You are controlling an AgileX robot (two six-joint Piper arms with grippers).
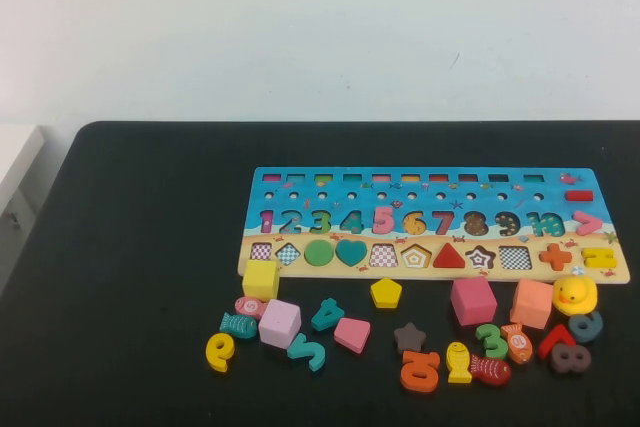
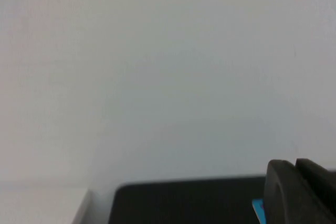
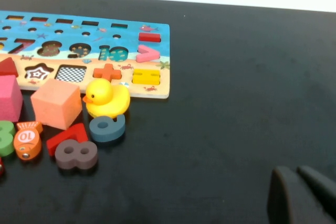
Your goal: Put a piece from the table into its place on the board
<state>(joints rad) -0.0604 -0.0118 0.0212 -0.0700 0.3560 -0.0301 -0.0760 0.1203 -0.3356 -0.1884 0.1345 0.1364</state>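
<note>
The piece, a small flat yellow pentagon (image 1: 386, 293), lies on the black table (image 1: 130, 247) just in front of the board (image 1: 255, 187). The board's pentagon cut-out (image 1: 416, 257) is open, a little behind and to the right of the piece. Neither arm shows in the high view. My left gripper (image 2: 294, 163) is shut and empty, raised, looking at the wall, with a blue corner of the board (image 2: 257, 207) beside it. My right gripper (image 3: 296, 170) is shut and empty over bare table to the right of the board (image 3: 157, 61).
Loose pieces lie in front of the board: a yellow cube (image 1: 261, 279), a lilac cube (image 1: 279, 323), a pink cube (image 1: 473, 301), an orange cube (image 1: 531, 303), a yellow duck (image 1: 575, 294), a brown star (image 1: 409, 336), numerals and fish. A white ledge (image 1: 15, 162) stands at the left.
</note>
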